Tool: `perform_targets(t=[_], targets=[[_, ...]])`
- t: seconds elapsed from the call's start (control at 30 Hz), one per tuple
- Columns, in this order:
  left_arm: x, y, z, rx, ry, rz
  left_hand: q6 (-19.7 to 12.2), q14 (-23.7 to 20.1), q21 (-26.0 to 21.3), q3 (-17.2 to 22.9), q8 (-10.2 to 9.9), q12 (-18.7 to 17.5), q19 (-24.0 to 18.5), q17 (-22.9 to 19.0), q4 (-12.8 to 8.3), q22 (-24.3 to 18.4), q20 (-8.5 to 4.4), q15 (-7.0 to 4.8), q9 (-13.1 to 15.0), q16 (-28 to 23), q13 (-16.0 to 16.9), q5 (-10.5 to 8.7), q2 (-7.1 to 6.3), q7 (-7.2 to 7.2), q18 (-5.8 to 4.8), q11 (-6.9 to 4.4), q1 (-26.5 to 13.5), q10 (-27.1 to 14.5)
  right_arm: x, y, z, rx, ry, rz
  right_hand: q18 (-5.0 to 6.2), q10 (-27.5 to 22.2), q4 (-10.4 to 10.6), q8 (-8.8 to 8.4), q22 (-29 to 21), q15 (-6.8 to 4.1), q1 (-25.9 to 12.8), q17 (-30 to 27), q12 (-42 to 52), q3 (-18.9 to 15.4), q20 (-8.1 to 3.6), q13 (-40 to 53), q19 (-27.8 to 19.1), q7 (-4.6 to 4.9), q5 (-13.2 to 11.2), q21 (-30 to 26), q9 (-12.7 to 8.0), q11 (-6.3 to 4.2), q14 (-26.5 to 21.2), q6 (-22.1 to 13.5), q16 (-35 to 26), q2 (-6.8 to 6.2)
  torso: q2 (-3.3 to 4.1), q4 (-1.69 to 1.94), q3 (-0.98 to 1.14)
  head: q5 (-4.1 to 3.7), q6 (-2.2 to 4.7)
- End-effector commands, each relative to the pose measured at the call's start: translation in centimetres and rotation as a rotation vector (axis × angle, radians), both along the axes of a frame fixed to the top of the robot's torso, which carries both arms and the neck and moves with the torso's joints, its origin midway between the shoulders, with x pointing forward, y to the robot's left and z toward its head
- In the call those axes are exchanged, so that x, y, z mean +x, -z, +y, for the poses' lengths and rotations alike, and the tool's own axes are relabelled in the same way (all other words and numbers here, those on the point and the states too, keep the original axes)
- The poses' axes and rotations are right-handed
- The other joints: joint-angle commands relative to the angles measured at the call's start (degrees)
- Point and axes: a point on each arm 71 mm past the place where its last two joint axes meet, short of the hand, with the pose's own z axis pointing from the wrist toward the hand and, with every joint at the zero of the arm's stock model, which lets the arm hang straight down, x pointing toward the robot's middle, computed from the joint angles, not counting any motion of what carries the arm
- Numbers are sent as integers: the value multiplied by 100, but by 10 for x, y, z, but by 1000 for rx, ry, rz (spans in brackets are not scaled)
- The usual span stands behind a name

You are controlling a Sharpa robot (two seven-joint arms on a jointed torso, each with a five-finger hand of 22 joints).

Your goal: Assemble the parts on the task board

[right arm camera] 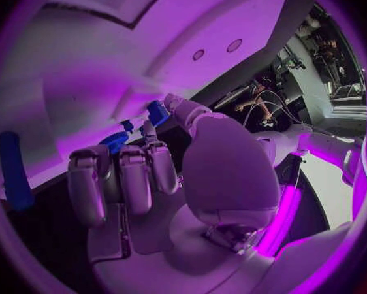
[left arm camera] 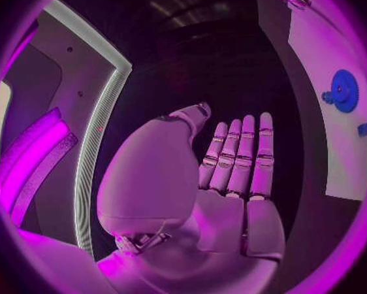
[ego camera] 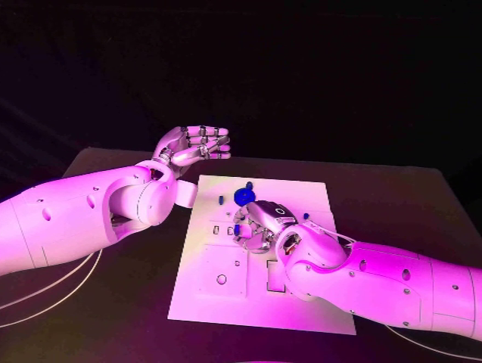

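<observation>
A dark bench [ego camera: 110, 162] is standing against a black backdrop [ego camera: 306, 68] that is swallowing the whole far side of the room. Magenta light is washing over the scene. Beside the bench, a pale framed panel [left arm camera: 98, 124] with a bright edge is catching that light.

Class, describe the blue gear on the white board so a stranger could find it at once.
Start at the task board, the white plate in the middle of the black table. Near its far edge, just beyond the right hand, sits the blue gear. It is round, toothed and larger than the small blue pieces beside it.
</observation>
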Motion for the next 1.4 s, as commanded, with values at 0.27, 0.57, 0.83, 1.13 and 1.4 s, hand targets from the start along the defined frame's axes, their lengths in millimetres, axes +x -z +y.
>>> perform_targets(t=[0.27, 0.57, 0.83, 1.13, 1.4], targets=[[0, 0, -2, -5, 17, -1, -44, -44, 23, 41, -26, -29, -27, 6, -6, -6, 1, -5, -1, -33, 1, -17, 2, 360, 67, 13, -73, -31, -2, -4, -1, 47, -16, -38, -39, -91, 931, -242, 1505, 109, 874, 1288, -87, -1931, 82, 652, 600, 73, -358, 25, -265, 95, 546, -138, -24, 261, 2, 0, 3, -9, 7], [4, 6, 2, 107, 25, 37, -41, 413, 325, -44, -4, 126, 278, 291, 52, 112, -116, -145, 24, 437, 72, -27, -51, 324, 81, -69, -369, 216, -2, -28, -16, 127, -36, -68, -24, -150, 1266, -349, 1471, 152, 1171, 1245, -144, -2181, 116, 589, 569, 144, -284, -29, -438, 149, 535, -451, -38, 181, -32, -2, 22, -13, 48], [4, 22, 3, 408, 144, 154, 94, 992, 1981, -420, 1220, 2665, 1048, 2143, 530, 1037, -643, -710, 642, 3641, 1670, -2, 106, -4, 32, -549, -1004, 557, 9, -58, -61, 263, 15, 59, 69, -244, 1246, -274, 1257, 154, 1267, 1098, -216, -1992, 130, 516, 370, 137, 179, -376, -449, 144, 497, -294, -90, 452, -134, 5, 64, -12, 33], [-4, 41, -4, 786, 309, 354, -120, 3382, 4696, -494, 2524, 5202, 1674, 5759, 541, 3237, -969, -965, 1377, 6625, 3299, 0, 200, -340, -54, -816, -1526, 126, 24, -85, -127, 395, 178, 190, 84, -258, 1238, -258, 1220, 148, 1253, 1073, -225, -1941, 124, 505, 337, 129, 232, -438, -456, 137, 490, -268, -100, 512, -223, -10, 101, 19, 4], [-5, 50, -13, 1067, 390, 412, 116, 3976, 5883, -547, 3012, 6609, 2580, 6885, 548, 5062, -1149, -1165, 1683, 7068, 5087, -10, 286, -575, -341, -1035, -1777, 1415, 35, -93, -161, 419, 269, 199, 83, -258, 1237, -249, 1223, 145, 1242, 1085, -224, -1936, 123, 505, 339, 125, 245, -434, -455, 134, 493, -252, -97, 517, -251, -20, 131, 56, -34]])
